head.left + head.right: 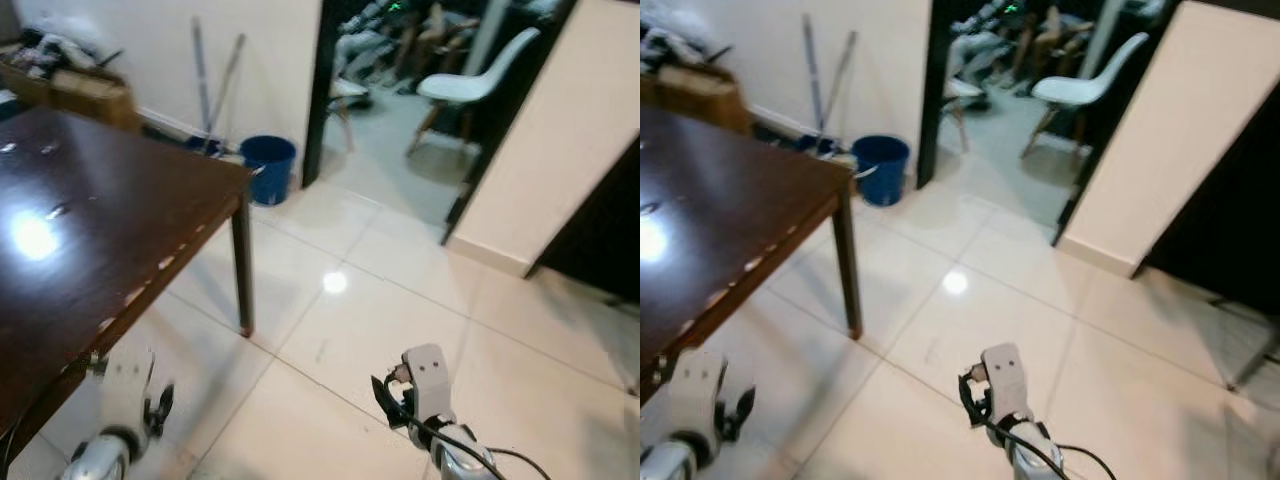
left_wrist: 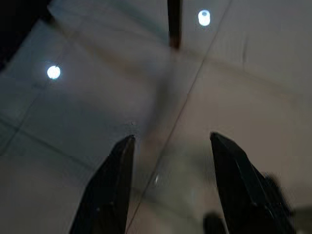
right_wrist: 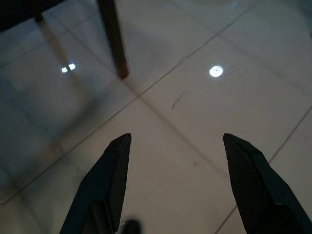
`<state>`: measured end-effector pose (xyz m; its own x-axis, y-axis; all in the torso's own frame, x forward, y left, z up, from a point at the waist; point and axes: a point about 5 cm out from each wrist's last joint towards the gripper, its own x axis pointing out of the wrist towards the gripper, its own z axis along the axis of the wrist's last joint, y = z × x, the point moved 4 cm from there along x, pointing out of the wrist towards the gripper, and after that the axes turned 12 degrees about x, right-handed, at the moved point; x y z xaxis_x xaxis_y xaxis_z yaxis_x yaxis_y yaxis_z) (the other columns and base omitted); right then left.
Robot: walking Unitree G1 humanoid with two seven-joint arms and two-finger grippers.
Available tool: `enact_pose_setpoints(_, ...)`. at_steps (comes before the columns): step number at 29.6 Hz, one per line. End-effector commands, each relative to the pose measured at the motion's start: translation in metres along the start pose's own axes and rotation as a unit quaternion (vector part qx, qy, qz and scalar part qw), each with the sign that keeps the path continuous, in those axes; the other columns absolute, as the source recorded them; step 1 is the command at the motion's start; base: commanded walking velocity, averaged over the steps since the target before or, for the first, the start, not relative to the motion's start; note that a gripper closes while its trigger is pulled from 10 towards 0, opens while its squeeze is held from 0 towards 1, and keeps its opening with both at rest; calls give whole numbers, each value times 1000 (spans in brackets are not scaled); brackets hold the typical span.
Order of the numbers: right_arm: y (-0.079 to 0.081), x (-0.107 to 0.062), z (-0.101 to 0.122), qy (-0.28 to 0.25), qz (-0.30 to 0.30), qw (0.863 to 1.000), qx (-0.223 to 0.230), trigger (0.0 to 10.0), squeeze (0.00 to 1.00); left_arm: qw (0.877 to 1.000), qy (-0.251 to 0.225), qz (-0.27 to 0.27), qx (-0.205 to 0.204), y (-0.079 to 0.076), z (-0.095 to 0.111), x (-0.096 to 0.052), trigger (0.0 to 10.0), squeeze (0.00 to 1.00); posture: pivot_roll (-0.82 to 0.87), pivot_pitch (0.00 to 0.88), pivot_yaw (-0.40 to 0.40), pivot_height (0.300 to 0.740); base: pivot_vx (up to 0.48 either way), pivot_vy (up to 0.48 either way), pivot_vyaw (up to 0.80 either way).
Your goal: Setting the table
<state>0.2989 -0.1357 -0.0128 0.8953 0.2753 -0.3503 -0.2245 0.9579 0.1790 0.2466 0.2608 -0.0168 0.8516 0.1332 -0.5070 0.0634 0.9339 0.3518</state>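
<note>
— Dark brown wood: where is the surface [image 1: 90, 230]?
— On the robot's left, its corner leg [image 1: 242, 270] standing on glossy white floor tiles [image 1: 400, 330].
— And the claws?
— The left claw [image 2: 170, 185] and the right claw [image 3: 178, 180] both hang low over the tiles, fingers spread wide, gripping nothing.
— Anything beyond?
— A blue bucket [image 1: 268, 168] by the wall, near a doorway with a white chair [image 1: 478, 82].
</note>
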Motion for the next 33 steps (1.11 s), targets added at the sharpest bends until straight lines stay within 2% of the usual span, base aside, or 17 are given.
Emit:
enact_pose_setpoints(1, 2, 0, -7, 12, 6, 1000, -5, 10000, 0, 1000, 27, -5, 11, -5, -22, -3, 10000, 0, 54, 24, 16, 740, 0, 0, -800)
enact_pose_setpoints(4, 2, 1, -10, 18, 6, 1000, -5, 10000, 0, 999, 54, -5, -4, -6, -39, -5, 10000, 0, 59, 26, 12, 740, 0, 0, -800)
enact_pose_setpoints(11, 1, 2, -13, 18, 8, 1000, -6, 10000, 0, 998, 56, 2, -18, -5, -44, -2, 10000, 0, 52, 28, 15, 740, 0, 0, -800)
enact_pose_setpoints(18, 0, 2, -13, 15, 5, 1000, -1, 10000, 0, 999, 36, 3, -23, -7, -34, 4, 10000, 0, 51, 31, 15, 740, 0, 0, -800)
enact_pose_setpoints(33, 0, 3, -13, 11, 5, 1000, 3, 10000, 0, 999, 22, 4, -26, -7, -29, 8, 10000, 0, 52, 29, 15, 740, 0, 0, -800)
